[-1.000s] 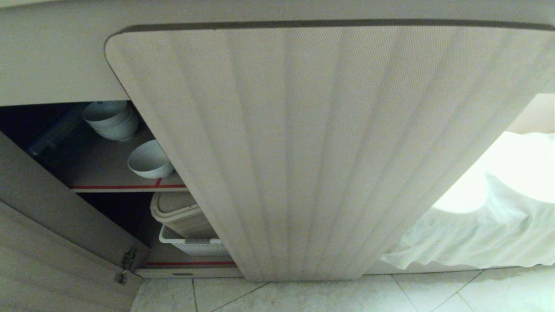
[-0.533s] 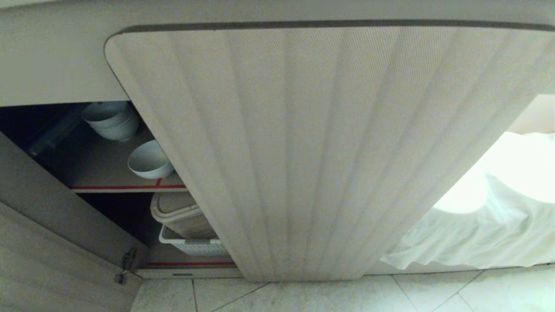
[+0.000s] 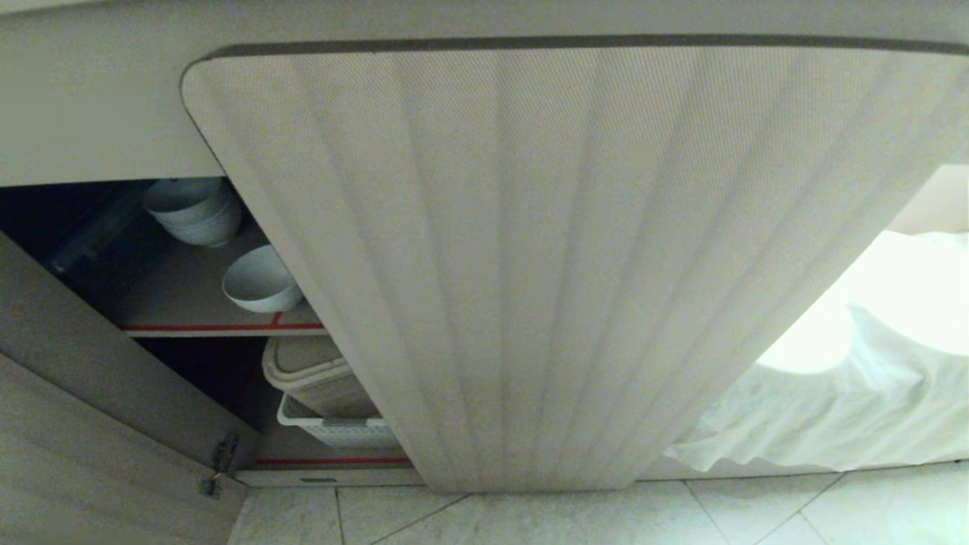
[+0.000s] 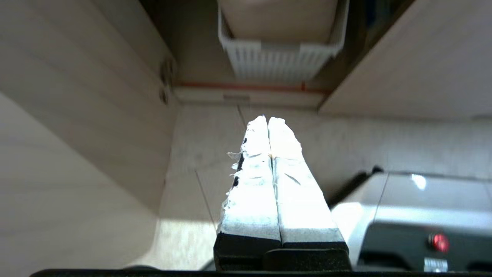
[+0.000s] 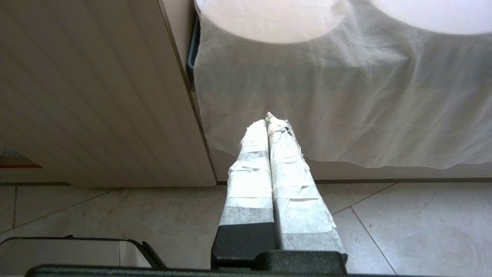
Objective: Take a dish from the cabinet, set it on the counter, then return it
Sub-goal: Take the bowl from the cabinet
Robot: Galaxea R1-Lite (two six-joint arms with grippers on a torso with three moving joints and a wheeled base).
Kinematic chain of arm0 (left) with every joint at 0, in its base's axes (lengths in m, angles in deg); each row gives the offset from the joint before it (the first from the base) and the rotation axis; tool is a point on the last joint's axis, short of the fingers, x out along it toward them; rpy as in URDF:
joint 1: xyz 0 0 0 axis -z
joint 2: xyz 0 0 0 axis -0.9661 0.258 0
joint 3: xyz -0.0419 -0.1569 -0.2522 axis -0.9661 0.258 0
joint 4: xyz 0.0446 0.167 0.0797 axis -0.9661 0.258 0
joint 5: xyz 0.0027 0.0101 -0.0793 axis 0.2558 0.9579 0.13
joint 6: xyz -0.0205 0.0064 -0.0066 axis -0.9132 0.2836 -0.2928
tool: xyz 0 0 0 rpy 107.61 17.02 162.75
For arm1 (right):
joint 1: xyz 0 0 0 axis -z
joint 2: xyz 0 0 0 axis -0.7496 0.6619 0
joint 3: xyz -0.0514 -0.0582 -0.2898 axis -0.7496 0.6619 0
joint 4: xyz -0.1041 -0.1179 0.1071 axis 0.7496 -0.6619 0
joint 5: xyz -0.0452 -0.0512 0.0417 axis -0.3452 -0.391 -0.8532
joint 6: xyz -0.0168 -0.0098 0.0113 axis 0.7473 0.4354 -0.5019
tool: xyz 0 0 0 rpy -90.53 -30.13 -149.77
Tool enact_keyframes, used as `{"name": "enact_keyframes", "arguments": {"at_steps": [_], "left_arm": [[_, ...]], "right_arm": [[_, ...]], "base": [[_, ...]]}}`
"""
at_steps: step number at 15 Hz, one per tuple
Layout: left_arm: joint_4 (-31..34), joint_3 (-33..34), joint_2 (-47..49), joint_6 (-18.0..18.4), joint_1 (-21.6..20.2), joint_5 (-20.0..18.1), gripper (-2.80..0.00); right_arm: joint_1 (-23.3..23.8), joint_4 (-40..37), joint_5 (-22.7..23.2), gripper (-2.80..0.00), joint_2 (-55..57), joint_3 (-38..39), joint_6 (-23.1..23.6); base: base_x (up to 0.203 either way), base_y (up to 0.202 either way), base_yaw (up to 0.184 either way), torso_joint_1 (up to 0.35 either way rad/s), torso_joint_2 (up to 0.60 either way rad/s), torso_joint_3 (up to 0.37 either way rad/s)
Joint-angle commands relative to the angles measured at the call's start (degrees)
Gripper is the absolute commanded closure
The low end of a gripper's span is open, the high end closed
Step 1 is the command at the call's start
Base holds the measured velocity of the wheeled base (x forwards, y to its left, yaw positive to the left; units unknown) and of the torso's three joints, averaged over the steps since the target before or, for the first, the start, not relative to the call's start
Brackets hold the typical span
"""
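Nothing in the cabinet (image 3: 530, 265) has shifted since a second ago: the dish (image 3: 260, 280) sits upright, mouth up, on its upper shelf, while my left gripper (image 4: 269, 123) and right gripper (image 5: 271, 121) stay pinched closed, empty.

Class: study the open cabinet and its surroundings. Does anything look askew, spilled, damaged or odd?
Nothing is spilled or broken. Mildly odd: the beige tub sits tilted in the white basket on the lower shelf, and a white cloth drapes the unit beside the cabinet door.

The red-edged upper shelf (image 3: 189, 303) carried a white bowl (image 3: 260, 281) near its front and stacked bowls (image 3: 195, 212) farther back; the lower shelf (image 3: 333, 459) held a slotted basket (image 3: 341, 431).
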Motion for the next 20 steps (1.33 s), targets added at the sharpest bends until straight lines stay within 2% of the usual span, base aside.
{"name": "enact_keyframes", "arguments": {"at_steps": [1,6,12,14,17,20], "left_arm": [[-0.04,1.79,3.88,-0.05,-0.07,-0.1,0.0],[-6.97,7.36,10.61,-2.86,-0.08,-1.36,0.0],[-16.18,7.36,24.64,-10.82,0.04,-2.96,0.0],[-21.54,7.22,30.96,-13.55,0.14,-2.98,0.0],[-28.76,6.55,37.63,-15.56,0.18,-2.79,0.0],[-29.07,4.28,41.53,-18.23,0.14,-2.95,0.0]], "right_arm": [[0.02,0.01,-0.02,0.0,-0.02,0.0,0.0],[0.02,0.01,-0.02,0.0,-0.02,0.0,0.0],[0.02,0.01,-0.02,0.0,-0.02,0.0,0.0],[0.01,0.01,-0.02,0.0,-0.02,0.0,0.0],[-0.05,0.01,-0.02,0.0,-0.02,0.0,0.0],[0.02,0.01,-0.02,0.0,-0.02,0.0,0.0]], "base": [[0.0,0.0,0.0,0.0,0.0,0.0],[0.0,0.0,0.0,0.0,0.0,0.0],[0.0,0.0,0.0,0.0,0.0,0.0],[0.0,0.0,0.0,0.0,0.0,0.0],[0.0,0.0,0.0,0.0,0.0,0.0],[0.0,0.0,0.0,0.0,0.0,0.0]]}}
